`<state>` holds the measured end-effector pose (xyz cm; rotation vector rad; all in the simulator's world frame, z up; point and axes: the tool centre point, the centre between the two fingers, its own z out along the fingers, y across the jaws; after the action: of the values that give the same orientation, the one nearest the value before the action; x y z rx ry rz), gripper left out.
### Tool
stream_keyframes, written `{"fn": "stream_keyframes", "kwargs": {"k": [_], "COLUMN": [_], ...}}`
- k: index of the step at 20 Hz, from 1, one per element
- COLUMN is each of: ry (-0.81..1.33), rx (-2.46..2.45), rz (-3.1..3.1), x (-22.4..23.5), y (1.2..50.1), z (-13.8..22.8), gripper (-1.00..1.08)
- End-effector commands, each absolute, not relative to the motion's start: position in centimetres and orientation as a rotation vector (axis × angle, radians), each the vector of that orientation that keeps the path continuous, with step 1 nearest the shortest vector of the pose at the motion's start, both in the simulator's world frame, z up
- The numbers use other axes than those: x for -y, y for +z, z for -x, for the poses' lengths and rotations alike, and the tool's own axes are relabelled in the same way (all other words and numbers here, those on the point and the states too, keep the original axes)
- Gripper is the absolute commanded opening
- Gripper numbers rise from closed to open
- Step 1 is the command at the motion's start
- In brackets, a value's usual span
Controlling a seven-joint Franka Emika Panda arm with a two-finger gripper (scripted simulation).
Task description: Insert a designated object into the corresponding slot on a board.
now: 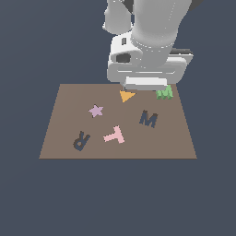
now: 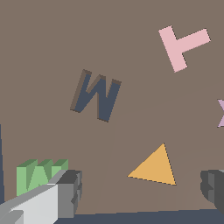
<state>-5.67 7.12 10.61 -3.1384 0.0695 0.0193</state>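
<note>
The bright-green M block (image 1: 164,93) stands on the far edge of the brown board (image 1: 69,99), toward the exterior view's right, partly hidden by the arm. In the wrist view the green M (image 2: 37,177) lies just outside one finger (image 2: 68,192), not between the two. My gripper (image 1: 145,87) hangs low over the board's far edge and is open and empty (image 2: 142,190), with its fingers wide apart. The dark M-shaped slot (image 1: 148,119) is nearer the camera than the block, and it also shows in the wrist view (image 2: 96,95).
On the board are an orange triangle (image 1: 126,96), which sits below the gap between the fingers (image 2: 155,167), a lilac star (image 1: 96,110), a pink T (image 1: 114,135) and a dark R-shaped recess (image 1: 81,140). Around the board is dark blue-grey floor.
</note>
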Motion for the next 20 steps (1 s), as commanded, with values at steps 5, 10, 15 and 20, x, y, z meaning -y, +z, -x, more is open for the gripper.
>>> {"fn": "stream_keyframes", "kwargs": {"k": [5, 10, 15, 20], "ry": [0.008, 0.003, 0.0, 0.002], "rx": [-0.051, -0.043, -0.039, -0.037], "rz": [3.139, 3.14, 3.141, 3.141], "x": [-13.4, -16.5, -17.9, -17.9], "y": [7.4, 5.8, 5.1, 5.0], "z": [8.4, 9.6, 10.0, 10.1], "gripper": [1.0, 1.0, 1.0, 1.0]}}
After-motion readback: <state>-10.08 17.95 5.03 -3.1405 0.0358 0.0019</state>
